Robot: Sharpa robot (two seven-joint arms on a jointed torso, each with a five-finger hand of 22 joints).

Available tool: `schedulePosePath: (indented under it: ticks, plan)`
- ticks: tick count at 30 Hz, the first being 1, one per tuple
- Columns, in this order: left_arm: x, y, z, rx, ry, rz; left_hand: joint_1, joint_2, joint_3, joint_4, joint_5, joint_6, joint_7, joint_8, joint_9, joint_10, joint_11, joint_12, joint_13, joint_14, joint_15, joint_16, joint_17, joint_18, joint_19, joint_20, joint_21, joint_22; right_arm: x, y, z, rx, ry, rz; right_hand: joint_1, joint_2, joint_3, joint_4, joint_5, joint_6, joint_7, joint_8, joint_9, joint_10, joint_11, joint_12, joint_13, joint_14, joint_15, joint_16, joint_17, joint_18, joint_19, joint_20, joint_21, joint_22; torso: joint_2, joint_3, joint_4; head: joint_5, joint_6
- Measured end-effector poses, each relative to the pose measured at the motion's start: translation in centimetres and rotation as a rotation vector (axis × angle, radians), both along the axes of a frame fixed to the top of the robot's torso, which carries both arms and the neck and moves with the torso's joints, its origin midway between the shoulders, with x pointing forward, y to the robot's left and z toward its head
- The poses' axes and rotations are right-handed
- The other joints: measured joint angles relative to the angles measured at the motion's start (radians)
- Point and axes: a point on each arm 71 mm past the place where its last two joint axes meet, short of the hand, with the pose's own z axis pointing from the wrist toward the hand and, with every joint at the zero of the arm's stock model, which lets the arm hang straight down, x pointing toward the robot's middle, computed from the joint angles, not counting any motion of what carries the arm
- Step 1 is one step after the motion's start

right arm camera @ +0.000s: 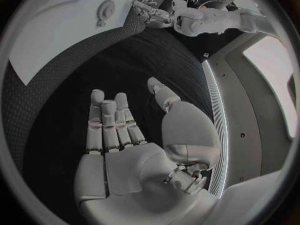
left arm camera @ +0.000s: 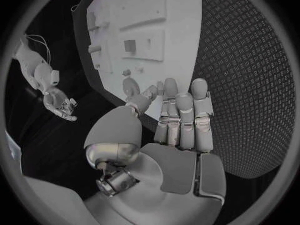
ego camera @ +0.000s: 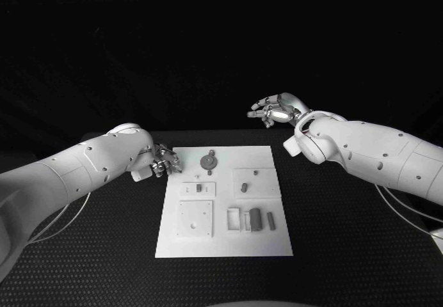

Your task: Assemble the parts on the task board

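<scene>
The left robot hand (ego camera: 162, 160) sits partly hidden behind its own wrist in the head view. Grey parts (ego camera: 257, 219) on the board (ego camera: 225, 246) include a round disc and some cylinders; the counter (ego camera: 342, 249) runs off-frame.

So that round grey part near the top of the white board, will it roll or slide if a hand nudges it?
The round grey part looks like a flat disc lying on the task board, so it would probably slide, not roll. It seems small and likely light. The board looks smooth, so a nudge may skid it; only the right hand looks empty now.
</scene>
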Motion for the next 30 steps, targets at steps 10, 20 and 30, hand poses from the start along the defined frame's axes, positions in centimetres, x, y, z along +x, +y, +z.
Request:
schedulePosePath:
  ticks: [10, 20, 30]
  plan:
    - [-1.7, -0.6, 1.1, -0.07, 0.02, -0.019, 0.001, -0.001, 0.0, 0.0, 0.0, 0.007, -0.007, 0.0, -0.001, 0.012, -0.002, 0.0, 0.002, 0.011, -0.003, 0.008, 0.003, 0.0, 0.004, -0.001, 0.004, 0.001, 0.1, -0.4, 0.0, -0.003, 0.001, -0.009, 0.0, 0.0, 0.0, 0.0, 0.0, 0.0, 0.0, 0.0, -0.001, 0.0, 0.0, 0.0, -0.001, 0.0, 0.0, 0.0, 0.0, 0.0, 0.0, 0.0, 0.0, 0.001, 0.0, -0.0004, 0.0006, 0.005, -0.002]
    - [-3.3, -2.0, 0.4, -0.077, 0.048, -0.04, -0.001, 0.001, 0.006, -0.006, 0.023, 0.013, -0.01, 0.0, -0.002, 0.023, -0.005, 0.0, 0.008, 0.025, -0.01, 0.019, 0.009, 0.0, 0.012, -0.006, 0.017, 0.001, 0.1, -0.4, 0.0, -0.003, 0.002, -0.01, 0.0, 0.0, 0.0, 0.0, 0.0, 0.0, 0.0, 0.0, -0.001, 0.0, 0.0, 0.0, -0.001, 0.0, 0.0, 0.0, -0.001, 0.0, 0.0, 0.0, 0.0, 0.001, 0.001, 0.0, -0.0005, 0.008, -0.008]
    - [-4.5, -2.7, -1.0, -0.028, 0.06, -0.057, -0.039, 0.009, 0.002, -0.01, 0.167, 0.025, -0.012, 0.0, -0.003, 0.041, -0.006, 0.012, 0.039, 0.041, -0.016, 0.053, 0.03, -0.001, 0.036, -0.015, 0.059, 0.0, 0.1, -0.4, 0.0, -0.003, 0.002, -0.01, 0.0, 0.0, 0.0, 0.0, 0.0, 0.001, -0.001, 0.0, -0.001, 0.0, 0.0, 0.0, -0.002, 0.0, 0.0, 0.0, -0.001, 0.0, 0.0, 0.0, 0.0, 0.001, 0.001, 0.0002, -0.0005, 0.009, -0.014]
